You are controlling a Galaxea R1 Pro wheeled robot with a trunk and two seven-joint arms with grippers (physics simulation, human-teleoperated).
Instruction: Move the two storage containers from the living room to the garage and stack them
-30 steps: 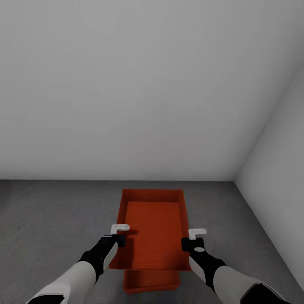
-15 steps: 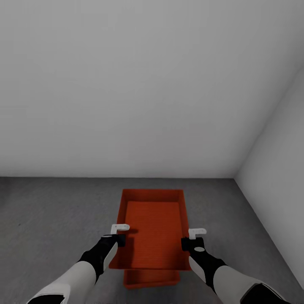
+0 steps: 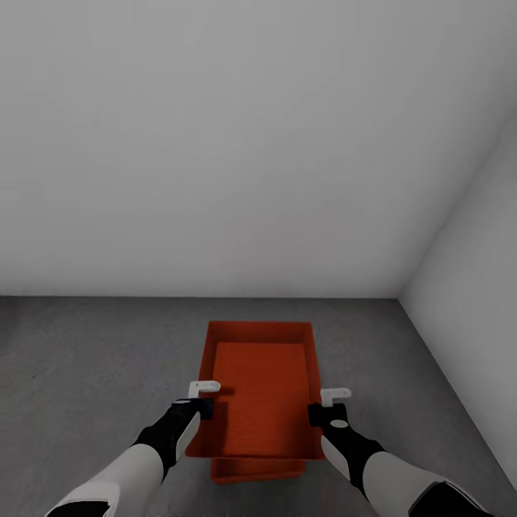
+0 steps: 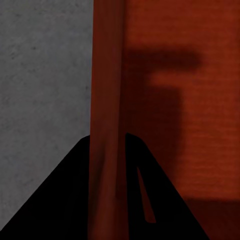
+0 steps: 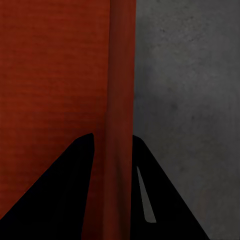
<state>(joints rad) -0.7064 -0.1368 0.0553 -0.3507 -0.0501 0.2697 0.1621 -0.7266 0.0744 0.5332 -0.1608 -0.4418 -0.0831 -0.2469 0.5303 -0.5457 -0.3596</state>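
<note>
Container (image 3: pixel 262 402) between pincers (probably clamped walls).

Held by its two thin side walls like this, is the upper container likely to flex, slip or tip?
The upper container probably stays stiff: its walls look straight where the left gripper and right gripper pinch them. Slip seems possible, since each grip catches just a thin smooth rim. Tipping seems unlikely; the grips sit opposite each other near mid-length, and it looks empty, so probably light.
</note>
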